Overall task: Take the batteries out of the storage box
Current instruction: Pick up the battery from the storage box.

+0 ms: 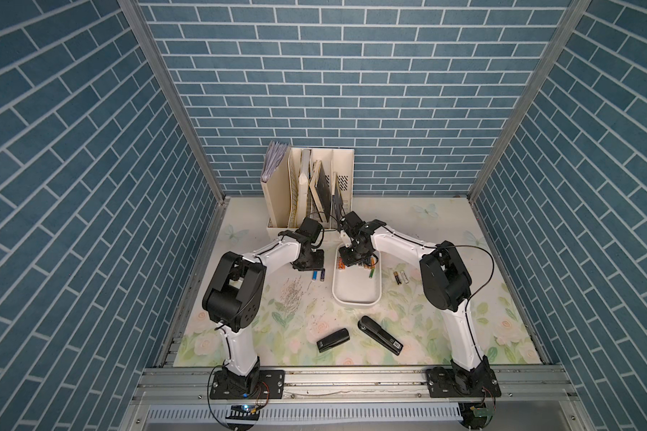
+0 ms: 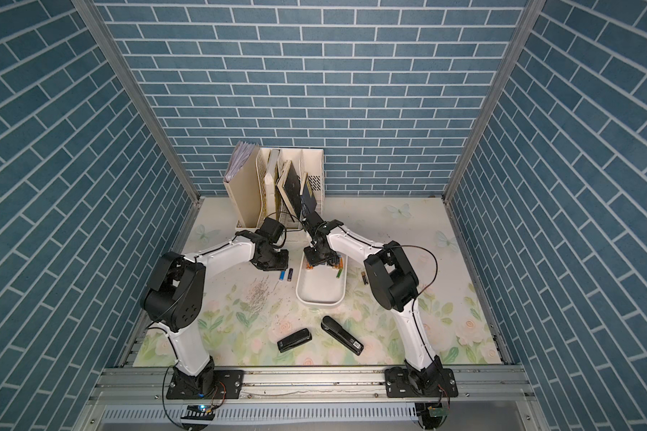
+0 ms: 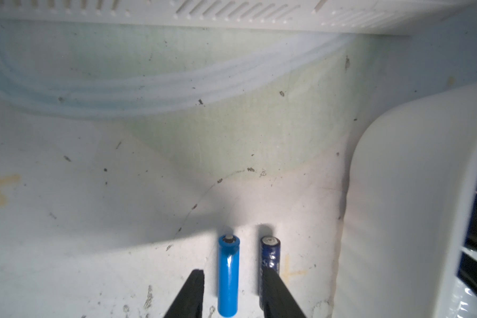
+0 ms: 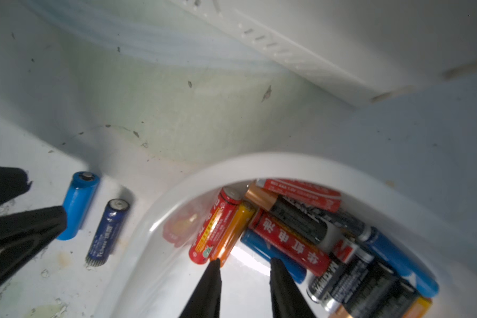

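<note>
2 batteries [image 1: 315, 276] lie left of the storage box [image 1: 355, 293].

Wrappers glowing against white
The white storage box [image 1: 355, 294] is holding red, orange, blue and black-and-gold batteries [image 4: 287, 236]; at its nine o'clock, a light-blue cell [image 3: 228, 275] and a navy cell [image 3: 270, 256] are lying on the pale floral mat [image 1: 426, 324].

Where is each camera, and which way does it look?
Top views: high above the front, looking down at the table, box and file holder; left arm and right arm show whole in both.
Left wrist: on the left arm, looking past the open left gripper at the blue battery and navy battery; only fingertips show.
Right wrist: on the right arm, looking past the open right gripper into the box of batteries; its fingertips and the left gripper's show.
Shared: both wrist views see those two batteries and the box.
</note>
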{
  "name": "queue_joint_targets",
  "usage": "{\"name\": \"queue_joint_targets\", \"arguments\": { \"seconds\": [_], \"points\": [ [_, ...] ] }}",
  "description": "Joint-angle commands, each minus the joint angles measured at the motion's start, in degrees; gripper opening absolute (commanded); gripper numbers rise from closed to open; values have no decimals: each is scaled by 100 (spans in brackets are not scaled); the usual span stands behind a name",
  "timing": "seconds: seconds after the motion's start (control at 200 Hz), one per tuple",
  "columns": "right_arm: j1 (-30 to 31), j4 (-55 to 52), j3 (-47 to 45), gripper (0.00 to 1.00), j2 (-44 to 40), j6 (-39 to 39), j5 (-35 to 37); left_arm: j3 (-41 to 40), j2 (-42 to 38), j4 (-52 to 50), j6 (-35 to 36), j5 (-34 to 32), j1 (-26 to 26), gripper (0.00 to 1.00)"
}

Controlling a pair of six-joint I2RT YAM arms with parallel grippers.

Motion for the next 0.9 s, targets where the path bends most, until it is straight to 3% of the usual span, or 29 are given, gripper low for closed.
{"name": "queue_joint_targets", "arguments": {
  "seconds": [0.0,0.4,0.895],
  "points": [
    [29,-133,60,34,126,-207,219,-31,-148,-90,-7,-15,-13,41],
    [27,-197,25,34,187,-371,455,-73,-177,-108,-6,-19,-10,41],
    [34,-115,-345,25,-11,-336,357,-40,-165,-117,-7,-12,-13,41]
  ]
}}
